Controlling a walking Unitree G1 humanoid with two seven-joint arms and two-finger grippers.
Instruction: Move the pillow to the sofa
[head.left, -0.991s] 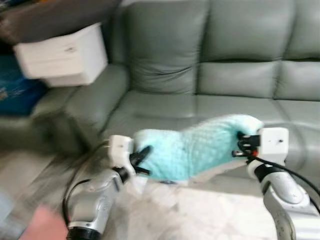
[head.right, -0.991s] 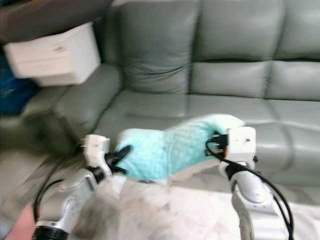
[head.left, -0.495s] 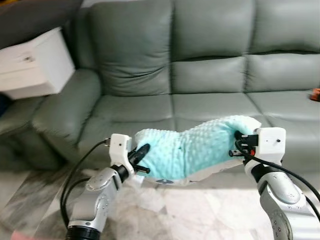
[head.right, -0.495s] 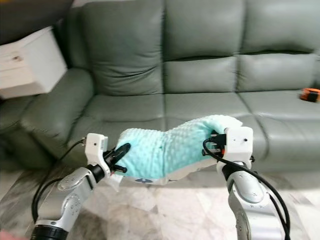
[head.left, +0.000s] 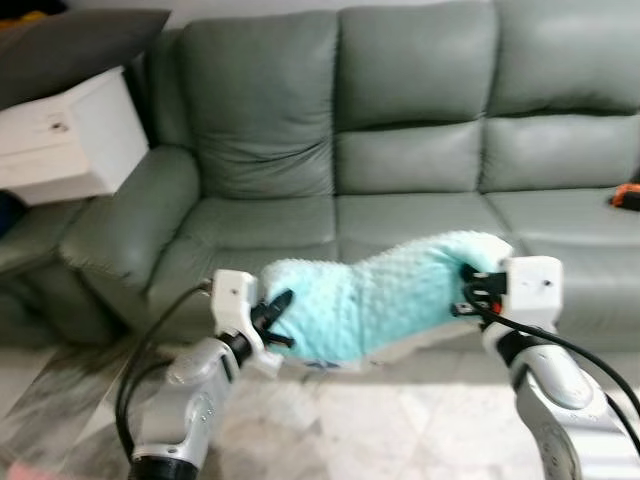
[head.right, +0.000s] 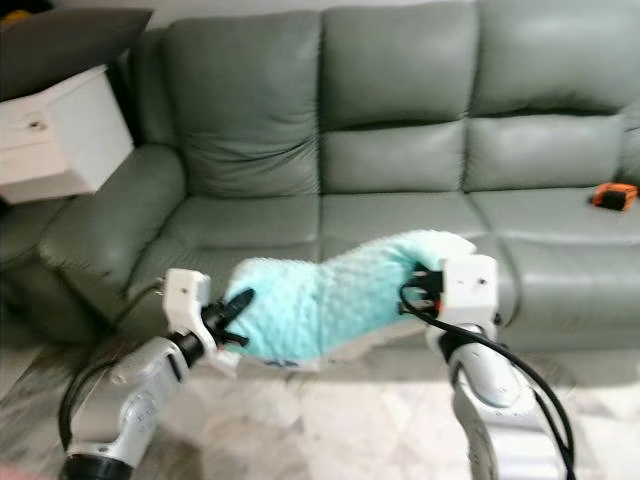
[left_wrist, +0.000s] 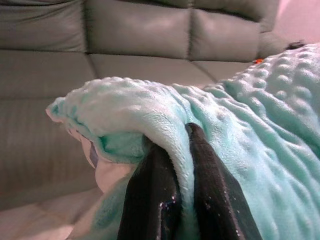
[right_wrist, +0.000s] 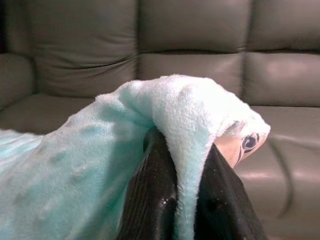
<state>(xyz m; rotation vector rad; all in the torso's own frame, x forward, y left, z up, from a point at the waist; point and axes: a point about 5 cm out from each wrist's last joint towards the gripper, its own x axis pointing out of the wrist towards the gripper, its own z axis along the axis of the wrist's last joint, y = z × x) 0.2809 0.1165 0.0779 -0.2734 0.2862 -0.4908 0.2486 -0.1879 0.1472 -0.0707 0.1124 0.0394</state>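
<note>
I hold the soft mint-green pillow with the bumpy dotted plush cover (head.left: 385, 305) in the air between my two arms, in front of the grey-green leather three-seat sofa (head.left: 420, 140) and not touching it. The pillow hangs over the pale marbled stone floor (head.left: 370, 430), just before the front edge of the sofa's seat cushions, sagging a little in the middle, its right end higher than its left.

My left gripper (head.left: 278, 318) has its two black fingers (left_wrist: 150, 195) pinched narrow on the pillow's left corner; in the left wrist view a fold of the plush runs up between them, and a white underside of the cover shows beside the fold. My right gripper (head.left: 468, 290) is clamped the same way on the pillow's right corner; in the right wrist view its black fingers (right_wrist: 147, 200) stand close on either side of a ridge of the mint fabric, with a patch of printed white cloth peeking out next to it.

A white boxy cabinet (head.left: 60, 140) stands beside the sofa's left armrest, with a dark flat thing on top of it. A small orange and black object (head.right: 612, 194) lies on the sofa's rightmost seat, well apart from the pillow
</note>
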